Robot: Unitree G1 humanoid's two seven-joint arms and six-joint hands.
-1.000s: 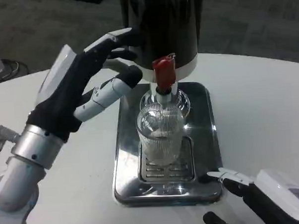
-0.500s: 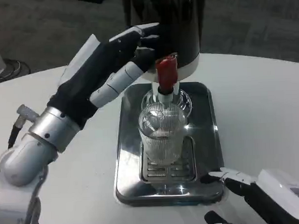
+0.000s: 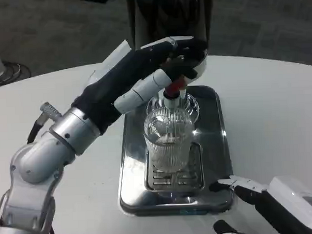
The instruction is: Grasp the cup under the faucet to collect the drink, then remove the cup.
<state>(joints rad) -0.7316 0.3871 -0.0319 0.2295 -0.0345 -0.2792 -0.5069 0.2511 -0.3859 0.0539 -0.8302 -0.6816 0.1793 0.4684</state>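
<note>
The left hand (image 3: 149, 70) reaches across the dispenser (image 3: 170, 18), its fingers (image 3: 186, 45) curled over the red faucet lever (image 3: 174, 85); whether they are pressing the lever or only resting on it cannot be told. The cup (image 3: 167, 140), a ribbed clear glass, stands directly below those fingers, on the grate of the steel drip tray (image 3: 132, 164), touched by neither hand. The right hand (image 3: 276, 205) waits at the tray's near right corner, 1 fingertip just beside the rim, fingers apart and holding nothing, well apart from the cup.

The step in hand looks like working the lever to pour. To do it well, the left fingers should bear on the lever alone, steadily, without dragging sideways and shifting the dispenser. The mouth of the cup should stay centred under the spout, since any nudge would send the stream onto the tray. The right hand could come in from the cup's right side and wrap the ribbed wall, below the left fingers.

The cup stands upright, its long axis vertical, with its open mouth pointing up at the spout
</note>
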